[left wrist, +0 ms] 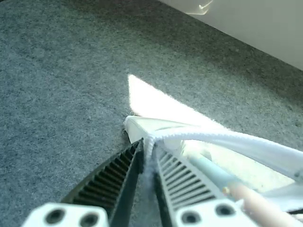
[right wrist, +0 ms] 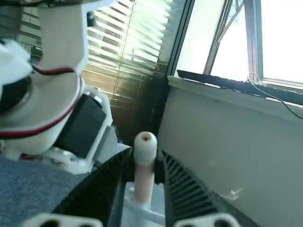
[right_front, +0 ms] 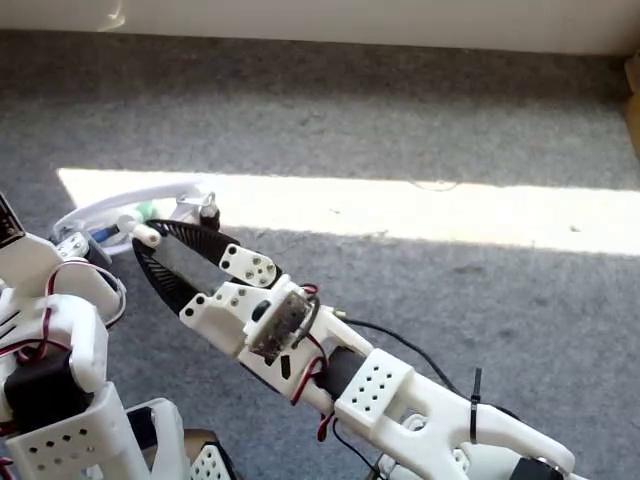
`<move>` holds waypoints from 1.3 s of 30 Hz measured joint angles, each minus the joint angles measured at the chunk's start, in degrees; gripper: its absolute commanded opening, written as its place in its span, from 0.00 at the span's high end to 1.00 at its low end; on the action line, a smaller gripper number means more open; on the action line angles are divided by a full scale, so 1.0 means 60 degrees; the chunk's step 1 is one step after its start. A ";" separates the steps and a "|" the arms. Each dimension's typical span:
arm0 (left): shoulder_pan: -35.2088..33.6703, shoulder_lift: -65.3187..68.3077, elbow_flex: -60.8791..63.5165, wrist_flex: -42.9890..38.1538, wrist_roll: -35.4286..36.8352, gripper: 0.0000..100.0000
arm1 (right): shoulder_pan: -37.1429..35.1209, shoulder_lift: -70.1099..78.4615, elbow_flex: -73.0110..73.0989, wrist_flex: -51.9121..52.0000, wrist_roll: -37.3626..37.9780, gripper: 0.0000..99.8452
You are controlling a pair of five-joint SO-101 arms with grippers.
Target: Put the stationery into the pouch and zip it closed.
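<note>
Pouch on the grey carpet, likely soft and floppy, is being pinched at its rim by the left end effector, while a likely light, stiff pen is being squeezed by the right end effector beside it.

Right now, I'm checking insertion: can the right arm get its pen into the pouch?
Probably yes: the right gripper holds the pen at the pouch, whose rim the left gripper pinches; nothing visible lies between them.
</note>
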 measured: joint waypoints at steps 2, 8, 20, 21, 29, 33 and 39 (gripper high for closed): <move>0.0000 0.0000 0.0000 0.0000 0.0000 0.99 | 0.0000 0.0000 -0.0015 0.0469 0.0000 1.00; 0.0000 0.0000 0.0000 0.0000 0.0000 0.99 | 0.0044 -0.0015 -0.0044 0.1377 0.0000 1.00; 0.0000 0.0000 0.0117 0.0000 0.0000 0.99 | 0.0029 0.0103 -0.2344 0.3927 0.1495 0.99; 0.0000 0.0000 0.0117 0.0000 0.0000 0.99 | 0.0029 0.0103 -0.2623 0.4308 0.1641 0.99; 0.0000 0.0000 0.0117 0.0000 0.0000 0.99 | 0.0029 0.1758 -0.4059 0.6125 0.2711 0.99; 0.0000 0.0000 0.0117 0.0000 0.0000 0.99 | 0.0190 0.2359 -0.4615 0.6139 0.2813 0.99; 0.0015 0.0000 0.0117 0.0000 0.0000 0.99 | 0.0337 0.2374 -0.4747 0.6593 0.2813 0.99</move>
